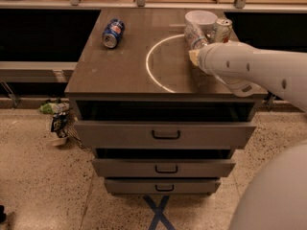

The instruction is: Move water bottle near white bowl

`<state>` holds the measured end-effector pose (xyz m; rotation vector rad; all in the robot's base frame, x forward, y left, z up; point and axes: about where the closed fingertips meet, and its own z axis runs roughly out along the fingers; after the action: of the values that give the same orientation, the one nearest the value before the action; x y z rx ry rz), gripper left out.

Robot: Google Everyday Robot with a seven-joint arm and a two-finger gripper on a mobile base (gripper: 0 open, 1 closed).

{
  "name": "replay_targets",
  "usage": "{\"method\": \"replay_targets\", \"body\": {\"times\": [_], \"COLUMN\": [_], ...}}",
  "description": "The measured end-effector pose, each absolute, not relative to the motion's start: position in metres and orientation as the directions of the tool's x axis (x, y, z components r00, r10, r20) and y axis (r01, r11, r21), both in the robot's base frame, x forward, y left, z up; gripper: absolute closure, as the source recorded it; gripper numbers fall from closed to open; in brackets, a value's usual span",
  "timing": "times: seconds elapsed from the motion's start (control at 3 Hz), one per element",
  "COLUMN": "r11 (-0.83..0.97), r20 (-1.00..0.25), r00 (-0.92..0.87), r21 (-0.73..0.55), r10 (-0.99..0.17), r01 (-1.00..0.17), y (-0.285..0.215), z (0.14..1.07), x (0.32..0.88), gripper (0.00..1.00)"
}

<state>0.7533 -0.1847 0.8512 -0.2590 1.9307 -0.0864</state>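
The clear, crinkled water bottle (194, 33) sticks out of my gripper (196, 51) at the back right of the cabinet top. It points up and away, right in front of the white bowl (201, 18). The gripper is shut on the bottle's near end, and my white arm (249, 71) hides most of it. The bottle's far end looks close to or touching the bowl's front side. I cannot tell whether the bottle rests on the top or hangs just above it.
A silver-green soda can (222, 29) stands just right of the bowl and bottle. A blue soda can (113, 33) lies on its side at the back left. A white ring mark (149, 66) is on the brown cabinet top (110, 71). Drawers below stand slightly open.
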Motion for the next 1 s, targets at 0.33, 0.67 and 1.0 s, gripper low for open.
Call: {"method": "replay_targets", "body": {"times": [0.33,0.67,1.0], "r11": [0.974,0.973,0.971], "r20": [-0.900,-0.894,-0.891], "r00": [-0.380,-0.396,-0.403], "r21": [-0.169,-0.153,-0.139], "r10": [-0.215,-0.212,-0.209], "r01": [-0.151,-0.174,-0.195], "y": [-0.2005,-0.2007,-0.1977], "z": [0.8548,0.8567,0.8591], "x": [0.7545,0.7528,0.7504], "gripper": [0.76,0.52,0.30]}}
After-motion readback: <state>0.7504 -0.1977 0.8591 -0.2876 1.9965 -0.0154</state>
